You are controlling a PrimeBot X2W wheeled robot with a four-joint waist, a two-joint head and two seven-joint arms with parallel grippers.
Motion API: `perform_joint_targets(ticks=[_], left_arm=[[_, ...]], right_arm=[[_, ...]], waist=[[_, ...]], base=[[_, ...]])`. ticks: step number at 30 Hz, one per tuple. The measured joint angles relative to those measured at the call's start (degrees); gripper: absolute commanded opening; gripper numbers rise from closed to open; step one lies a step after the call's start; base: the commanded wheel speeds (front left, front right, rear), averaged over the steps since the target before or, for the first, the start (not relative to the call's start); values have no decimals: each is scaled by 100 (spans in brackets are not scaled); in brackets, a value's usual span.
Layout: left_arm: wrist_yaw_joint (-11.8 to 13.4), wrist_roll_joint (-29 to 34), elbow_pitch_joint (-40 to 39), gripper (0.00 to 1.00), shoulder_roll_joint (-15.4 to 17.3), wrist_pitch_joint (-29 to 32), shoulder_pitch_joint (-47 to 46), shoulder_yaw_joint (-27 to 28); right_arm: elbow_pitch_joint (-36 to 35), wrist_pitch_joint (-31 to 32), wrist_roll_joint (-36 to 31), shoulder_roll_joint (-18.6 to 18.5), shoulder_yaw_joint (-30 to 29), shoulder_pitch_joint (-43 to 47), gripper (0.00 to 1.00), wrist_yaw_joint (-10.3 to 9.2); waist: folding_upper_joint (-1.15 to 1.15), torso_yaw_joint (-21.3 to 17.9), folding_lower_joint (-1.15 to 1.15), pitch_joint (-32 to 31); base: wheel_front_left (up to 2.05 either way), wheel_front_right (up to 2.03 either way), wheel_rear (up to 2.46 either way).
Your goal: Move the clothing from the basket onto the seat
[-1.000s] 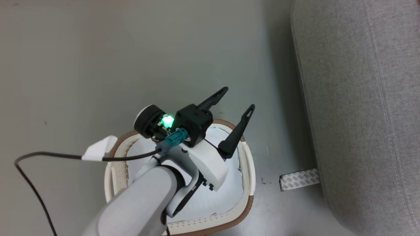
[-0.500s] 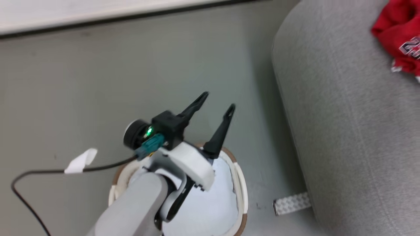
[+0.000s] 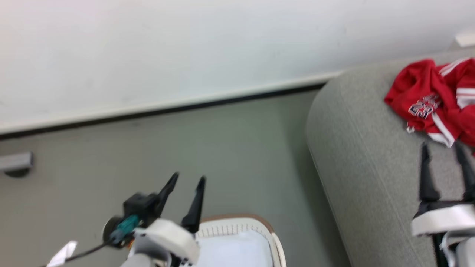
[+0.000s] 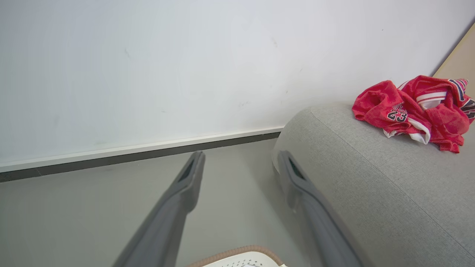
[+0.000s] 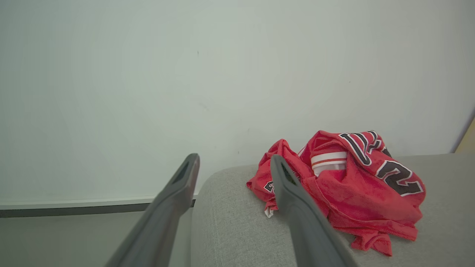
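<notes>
Red garments with white trim and 23 prints lie crumpled on the light-grey seat, also seen as the red garments on the seat. The white basket with a brown rim sits on the floor at the bottom of the head view, a white sheet inside it; its rim peeks in below. My left gripper is open above the basket, holding nothing. My right gripper is open over the seat, just short of the garments.
A white wall with a dark baseboard runs behind the grey floor. A grey object sits at the floor's left edge. A black cable with a white tag trails from my left wrist.
The head camera has tilted up, bringing the wall, the garments on the seat and my right gripper into view. My left gripper stays open near the basket.
</notes>
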Motion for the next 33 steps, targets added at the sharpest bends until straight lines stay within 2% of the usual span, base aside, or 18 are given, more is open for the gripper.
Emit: perform_joint_targets(ticks=[7, 11, 14, 23, 33], left_arm=[[196, -119, 199, 100, 41, -350, 691, 389], [187, -75, 302, 100, 33, -411, 943, 599], [156, 34, 174, 100, -77, -421, 1165, 1042], [-285, 664, 10, 100, -521, -424, 1846, 1987], [-680, 1126, 86, 100, -907, -424, 2034, 2643]], right_arm=[[-309, -1, -127, 133, 472, 868, 100, 0], [-413, 0, -208, 225, 564, 1263, 100, 0], [-478, 0, -202, 282, 611, 1455, 100, 1], [-524, 0, -237, 349, 714, 1822, 100, 0], [-471, 0, -149, 354, 661, 1895, 100, 0]], waist=[[0, 184, -1, -673], [0, 372, 0, -845], [0, 468, 0, -966], [0, 561, 0, -1238], [0, 524, 1, -1333]], base=[[0, 0, 0], [0, 0, 0], [0, 0, 0], [0, 0, 0], [0, 0, 0]])
